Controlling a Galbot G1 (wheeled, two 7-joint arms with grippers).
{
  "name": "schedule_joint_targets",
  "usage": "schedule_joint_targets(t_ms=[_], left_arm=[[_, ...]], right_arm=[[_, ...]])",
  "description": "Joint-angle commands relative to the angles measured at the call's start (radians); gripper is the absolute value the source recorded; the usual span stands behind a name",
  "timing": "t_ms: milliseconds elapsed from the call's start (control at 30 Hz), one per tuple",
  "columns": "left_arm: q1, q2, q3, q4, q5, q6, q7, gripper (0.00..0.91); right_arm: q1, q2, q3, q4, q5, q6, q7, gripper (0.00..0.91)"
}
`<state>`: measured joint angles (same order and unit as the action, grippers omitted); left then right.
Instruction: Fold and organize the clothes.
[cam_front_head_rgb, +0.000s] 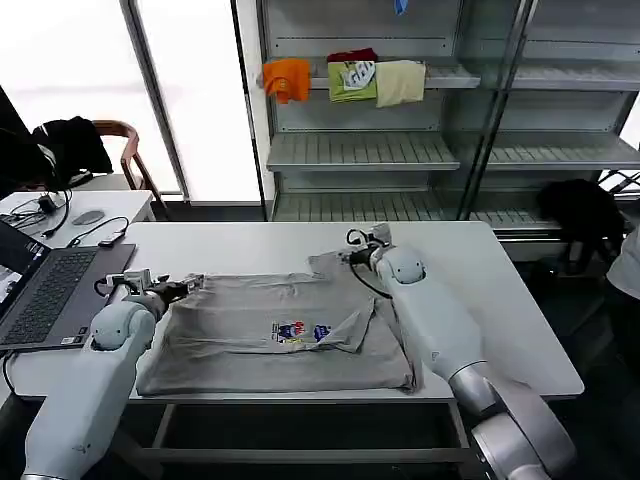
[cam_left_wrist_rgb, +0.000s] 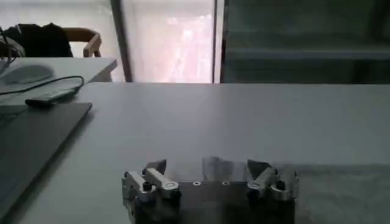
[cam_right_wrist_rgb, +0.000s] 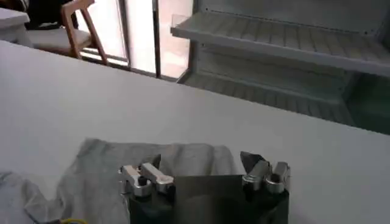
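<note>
A light grey short-sleeved shirt (cam_front_head_rgb: 270, 335) with a small multicolour chest print (cam_front_head_rgb: 300, 332) lies spread on the white table (cam_front_head_rgb: 500, 300), its right side folded inward. My left gripper (cam_front_head_rgb: 186, 285) sits at the shirt's far left corner. In the left wrist view that gripper (cam_left_wrist_rgb: 207, 168) is open, with the shirt's edge (cam_left_wrist_rgb: 341, 195) beside it. My right gripper (cam_front_head_rgb: 346, 256) hovers at the far right sleeve (cam_front_head_rgb: 325, 263). In the right wrist view it (cam_right_wrist_rgb: 202, 162) stands open above the grey fabric (cam_right_wrist_rgb: 116, 167), and nothing is pinched.
An open laptop (cam_front_head_rgb: 50, 290) lies at the table's left edge, with cables on a side table (cam_front_head_rgb: 70, 215). Behind stand shelves (cam_front_head_rgb: 360, 150) bearing folded orange, green and cream garments. A chair (cam_front_head_rgb: 125, 150) holds a black garment. A dark bag (cam_front_head_rgb: 580, 210) sits at the right.
</note>
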<state>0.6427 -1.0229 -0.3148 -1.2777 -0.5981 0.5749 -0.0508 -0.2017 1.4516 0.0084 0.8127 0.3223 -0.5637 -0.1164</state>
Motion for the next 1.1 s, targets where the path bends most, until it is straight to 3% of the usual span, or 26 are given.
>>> schedule_joint_targets(t_ms=[33, 100, 133, 167, 200, 233, 267, 300, 333, 367, 400, 500, 767, 1100], left_arm=[[-0.022, -0.008, 0.011, 0.073, 0.033, 0.003, 0.031, 0.695], [-0.021, -0.010, 0.013, 0.077, 0.036, 0.003, 0.039, 0.605], [-0.021, -0.011, 0.013, 0.078, 0.035, 0.003, 0.041, 0.494], [-0.021, -0.012, 0.015, 0.081, 0.042, 0.003, 0.045, 0.464], [-0.020, -0.011, 0.016, 0.082, 0.045, 0.003, 0.051, 0.423], [-0.020, -0.011, 0.016, 0.081, 0.044, 0.003, 0.052, 0.282], [-0.017, -0.010, 0.017, 0.079, 0.044, 0.003, 0.054, 0.161], [-0.015, -0.009, 0.016, 0.078, 0.046, 0.003, 0.057, 0.101], [-0.014, -0.009, 0.016, 0.074, 0.045, 0.003, 0.059, 0.020], [-0.011, -0.007, 0.015, 0.070, 0.045, 0.003, 0.062, 0.020], [-0.008, -0.006, 0.014, 0.065, 0.045, 0.002, 0.063, 0.020], [0.003, -0.002, 0.009, 0.040, 0.038, 0.002, 0.068, 0.020], [0.017, 0.015, -0.004, -0.047, -0.038, -0.039, 0.067, 0.010], [0.082, 0.068, -0.033, -0.204, -0.129, -0.068, 0.044, 0.010]], right_arm=[[0.000, 0.012, -0.002, -0.028, -0.013, -0.001, -0.010, 0.766], [-0.004, 0.012, -0.002, -0.029, -0.015, 0.000, -0.012, 0.766], [-0.005, 0.012, -0.002, -0.029, -0.015, -0.001, -0.012, 0.725], [-0.007, 0.010, -0.002, -0.026, -0.015, -0.001, -0.015, 0.705], [-0.008, 0.010, -0.002, -0.025, -0.015, -0.001, -0.016, 0.615], [-0.010, 0.010, -0.002, -0.024, -0.015, -0.001, -0.016, 0.574], [-0.014, 0.008, -0.002, -0.022, -0.016, -0.001, -0.016, 0.464], [-0.018, 0.007, -0.002, -0.019, -0.019, 0.000, -0.017, 0.403], [-0.021, 0.007, -0.002, -0.017, -0.019, 0.000, -0.017, 0.282], [-0.026, 0.005, -0.002, -0.011, -0.020, 0.001, -0.019, 0.232], [-0.029, 0.003, -0.002, -0.004, -0.022, 0.001, -0.020, 0.111], [-0.034, -0.009, -0.009, 0.024, -0.024, 0.004, -0.022, 0.000], [-0.041, -0.054, -0.028, 0.144, -0.006, 0.006, -0.017, 0.000], [-0.071, -0.166, -0.086, 0.444, 0.127, -0.014, 0.047, 0.000]])
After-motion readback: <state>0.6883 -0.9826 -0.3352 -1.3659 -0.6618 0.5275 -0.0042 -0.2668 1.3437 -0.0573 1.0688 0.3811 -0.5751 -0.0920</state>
